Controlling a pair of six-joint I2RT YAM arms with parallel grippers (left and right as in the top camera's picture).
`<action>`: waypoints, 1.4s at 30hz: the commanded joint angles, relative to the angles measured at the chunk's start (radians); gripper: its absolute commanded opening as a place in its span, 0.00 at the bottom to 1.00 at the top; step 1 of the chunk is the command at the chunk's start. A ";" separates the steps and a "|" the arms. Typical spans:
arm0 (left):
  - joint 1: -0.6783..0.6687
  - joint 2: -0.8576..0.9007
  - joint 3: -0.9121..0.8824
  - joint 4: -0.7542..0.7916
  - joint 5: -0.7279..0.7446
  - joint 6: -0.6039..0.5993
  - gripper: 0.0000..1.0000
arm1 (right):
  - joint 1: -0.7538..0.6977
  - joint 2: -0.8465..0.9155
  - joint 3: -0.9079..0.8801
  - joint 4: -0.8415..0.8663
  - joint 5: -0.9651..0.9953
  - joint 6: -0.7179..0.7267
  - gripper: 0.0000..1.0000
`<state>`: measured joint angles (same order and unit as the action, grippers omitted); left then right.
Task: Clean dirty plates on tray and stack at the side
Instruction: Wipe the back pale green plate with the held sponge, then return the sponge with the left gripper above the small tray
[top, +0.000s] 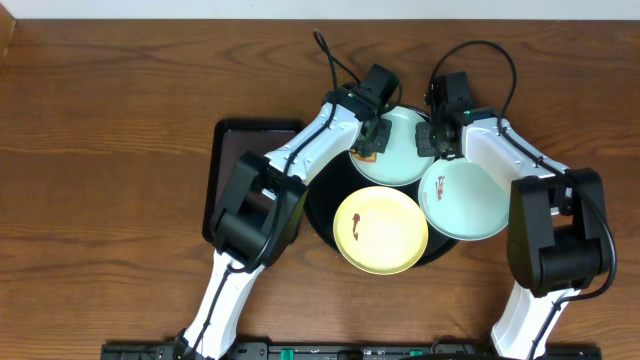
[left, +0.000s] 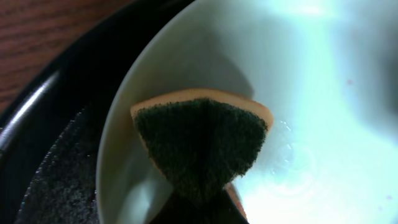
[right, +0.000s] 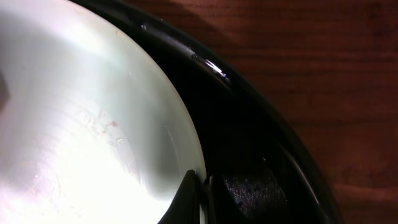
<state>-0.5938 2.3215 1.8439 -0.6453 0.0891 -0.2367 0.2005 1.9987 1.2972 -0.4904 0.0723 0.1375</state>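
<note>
Three plates (top: 380, 230) sit on the tray (top: 322, 212); scrubbing step, by the look of it. Left end effector (top: 368, 142) is clamped on a sponge (left: 199, 146), pressed onto the mint plate (top: 405, 165) beneath it. Right end effector (top: 438, 140) seems to pinch that plate's rim, steadying. Next call: wipe across, lightly.

3 plates (top: 380, 230) close together on tray (top: 322, 212)
</note>
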 joint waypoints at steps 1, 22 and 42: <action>-0.001 0.013 -0.011 0.000 -0.050 -0.008 0.07 | -0.010 0.008 0.008 -0.011 0.028 -0.015 0.01; -0.059 0.013 -0.193 0.084 0.214 -0.008 0.07 | -0.010 0.008 0.008 -0.012 0.028 -0.015 0.01; 0.300 -0.227 -0.010 0.105 0.651 -0.201 0.07 | -0.010 0.008 0.008 -0.015 0.028 -0.015 0.01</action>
<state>-0.3454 2.1921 1.7977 -0.4931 0.6777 -0.4084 0.2005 1.9987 1.2995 -0.4965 0.0727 0.1375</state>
